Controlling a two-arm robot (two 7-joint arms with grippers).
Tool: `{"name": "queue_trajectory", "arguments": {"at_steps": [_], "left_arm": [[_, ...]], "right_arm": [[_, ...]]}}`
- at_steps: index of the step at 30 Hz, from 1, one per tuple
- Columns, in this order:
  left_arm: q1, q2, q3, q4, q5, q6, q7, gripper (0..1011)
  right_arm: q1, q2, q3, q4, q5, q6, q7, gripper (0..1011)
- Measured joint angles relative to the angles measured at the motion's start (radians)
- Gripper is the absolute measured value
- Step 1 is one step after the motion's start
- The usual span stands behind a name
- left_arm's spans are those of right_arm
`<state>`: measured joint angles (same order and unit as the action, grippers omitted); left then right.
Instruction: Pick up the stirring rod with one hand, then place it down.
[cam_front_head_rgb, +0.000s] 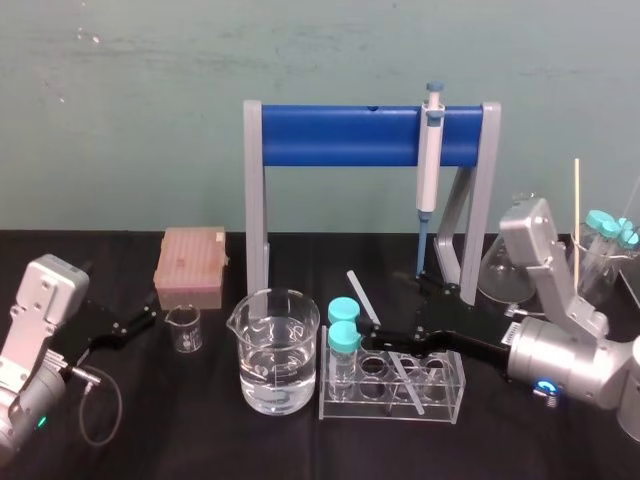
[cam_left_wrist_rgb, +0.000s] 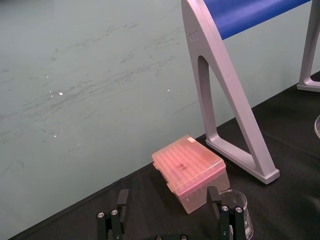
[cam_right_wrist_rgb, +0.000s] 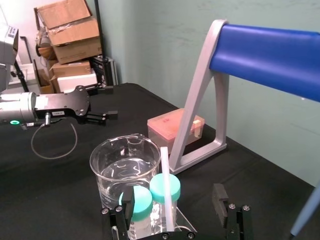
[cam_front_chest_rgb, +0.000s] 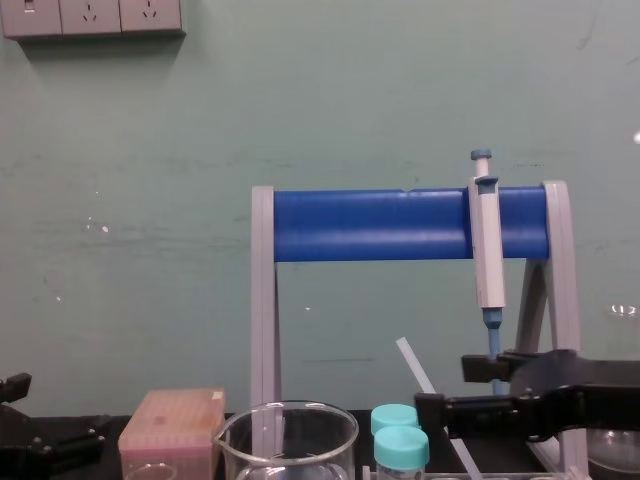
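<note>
Head, stirring rod (cam_front_head_rgb: 361, 293): slim translucent stick, tilted in clear acrylic rack (cam_front_head_rgb: 457, 385).
Left wrist, left gripper (cam_left_wrist_rgb: 167, 194): flat fingers apart, empty.
Right wrist, right gripper (cam_right_wrist_rgb: 173, 196): spread wide, straddling rod, untouched.
Chest, rod: slants beside teal caps (cam_front_chest_rgb: 402, 447).

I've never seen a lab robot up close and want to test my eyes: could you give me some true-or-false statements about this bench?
1. The stirring rod leans in the clear test-tube rack. True.
2. The right gripper is shut on the stirring rod. False: its fingers stand open on either side of it.
3. The pipette stands in the test-tube rack. False: it hangs on the blue stand.
4. The large beaker holds clear liquid. True.
5. The left gripper is open, near the pink tip box. True.
</note>
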<state>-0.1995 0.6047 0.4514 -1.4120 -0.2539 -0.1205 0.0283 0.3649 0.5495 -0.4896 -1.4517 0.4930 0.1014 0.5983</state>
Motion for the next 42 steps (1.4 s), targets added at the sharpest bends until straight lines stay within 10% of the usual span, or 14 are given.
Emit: {"name": "queue_trajectory", "arguments": {"at_steps": [33,42], "left_arm": [[0.0,0.0,0.0,0.0,0.0,0.0,0.0,1000],[0.0,0.0,0.0,0.0,0.0,0.0,0.0,1000]], "right_arm": [[0.088,-0.08,-0.054,0.111,0.004,0.016,0.02,997],[0.088,-0.08,-0.052,0.111,0.005,0.015,0.019,799]]}}
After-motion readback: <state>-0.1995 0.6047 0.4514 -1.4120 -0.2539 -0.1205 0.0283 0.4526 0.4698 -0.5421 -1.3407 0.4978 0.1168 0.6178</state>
